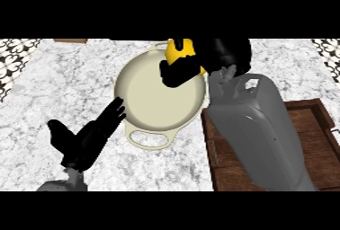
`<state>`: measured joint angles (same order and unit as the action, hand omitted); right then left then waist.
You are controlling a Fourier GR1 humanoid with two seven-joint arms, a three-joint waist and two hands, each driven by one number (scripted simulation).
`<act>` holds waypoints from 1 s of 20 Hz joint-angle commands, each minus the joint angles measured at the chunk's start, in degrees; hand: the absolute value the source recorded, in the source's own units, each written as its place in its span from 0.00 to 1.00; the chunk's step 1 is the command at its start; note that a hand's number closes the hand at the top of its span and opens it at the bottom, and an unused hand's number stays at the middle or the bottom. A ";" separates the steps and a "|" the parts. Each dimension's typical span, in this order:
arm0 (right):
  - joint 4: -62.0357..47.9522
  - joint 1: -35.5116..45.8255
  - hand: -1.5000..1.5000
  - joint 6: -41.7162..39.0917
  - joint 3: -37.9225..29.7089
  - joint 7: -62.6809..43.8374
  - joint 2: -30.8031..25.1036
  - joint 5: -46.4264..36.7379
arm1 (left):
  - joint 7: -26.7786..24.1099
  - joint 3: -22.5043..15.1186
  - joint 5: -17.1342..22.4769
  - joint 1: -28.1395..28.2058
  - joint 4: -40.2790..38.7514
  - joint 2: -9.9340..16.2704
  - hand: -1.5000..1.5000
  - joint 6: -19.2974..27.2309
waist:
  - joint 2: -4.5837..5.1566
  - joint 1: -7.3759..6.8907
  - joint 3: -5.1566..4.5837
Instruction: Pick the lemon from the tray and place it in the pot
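Observation:
A yellow lemon (178, 50) sits in my right hand (219, 56), whose fingers curl round it; part of the fruit is hidden by them. Hand and lemon hang over the far right rim of the cream pot (143, 74), an oval pot with loop handles at its near and far ends. Its inside looks bare. The brown wooden tray (312, 130) lies at the right, mostly covered by my grey right forearm. My left hand (83, 139) shows at the lower left with straight fingers, beside the pot's near left edge with the fingertips at its rim.
The counter top is grey-white marble (60, 90). Patterned tile shows at the far left (13, 58) and far right corners. A small brown object (69, 41) lies at the counter's far edge.

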<state>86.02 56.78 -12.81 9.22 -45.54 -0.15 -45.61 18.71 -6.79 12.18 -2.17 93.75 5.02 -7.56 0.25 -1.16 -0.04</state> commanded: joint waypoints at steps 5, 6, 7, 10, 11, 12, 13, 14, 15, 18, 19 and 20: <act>-28.44 10.11 1.00 14.58 1.04 10.73 0.15 2.63 | -0.87 0.92 0.56 -1.08 -1.63 0.65 0.50 -1.90 | 0.33 -1.16 -0.02; -29.23 8.24 1.00 19.38 4.69 10.97 0.15 2.54 | 0.47 -0.09 0.13 0.44 0.68 0.10 0.50 -0.96 | 0.20 -1.24 -0.01; -33.98 12.57 1.00 18.62 1.94 12.10 0.15 3.59 | 0.35 -2.18 -0.35 1.03 1.30 -1.18 0.50 -1.11 | 0.33 -1.60 -0.02; -40.33 13.71 1.00 26.00 5.26 14.04 0.15 8.52 | 0.12 0.50 1.10 -0.85 -0.53 0.66 0.50 -2.70 | 0.46 -2.08 -0.03; -42.74 12.71 1.00 27.28 5.81 17.76 0.15 9.22 | 0.89 0.86 0.49 -2.23 0.00 0.36 0.50 -1.30 | 0.55 -2.14 -0.02; -42.85 13.51 1.00 28.39 7.35 17.49 0.15 12.29 | -1.06 0.79 0.11 -2.45 -2.78 -0.09 0.50 -1.94 | 0.44 -1.78 -0.03; -45.15 14.94 1.00 29.97 6.95 18.79 0.15 14.16 | -1.47 -0.81 -0.89 -1.74 -2.32 -1.30 0.50 -1.24 | 0.74 -2.90 -0.04; -47.45 13.23 1.00 31.08 5.84 21.64 0.15 14.27 | -2.69 -1.18 -1.00 1.56 -1.22 -0.05 0.50 -2.86 | 0.69 -2.75 -0.03; -49.27 14.32 1.00 32.27 6.53 22.92 0.15 16.27 | -1.87 -0.27 -0.63 -1.29 -1.42 -0.33 0.50 -2.13 | 0.77 -2.88 -0.03; -55.09 16.20 1.00 33.40 10.28 22.72 0.15 18.37 | -0.11 -0.82 -0.21 -2.64 -1.17 -0.18 0.50 -2.78 | 1.25 -4.55 -0.07; -57.06 17.61 1.00 30.62 8.12 25.53 0.15 19.22 | 1.15 -2.12 -2.27 -3.44 -0.94 -1.81 0.50 -0.06 | 1.16 -3.67 -0.02; -56.90 16.37 1.00 32.94 7.57 23.74 0.15 22.56 | 0.91 -2.96 -1.39 -2.94 -0.29 -2.06 0.50 -1.34 | 1.62 -5.74 -0.04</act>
<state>34.48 72.59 17.99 16.80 -23.90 -0.02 -28.16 18.51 -8.34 11.24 -3.93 92.93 3.98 -9.22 1.29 -5.06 -0.08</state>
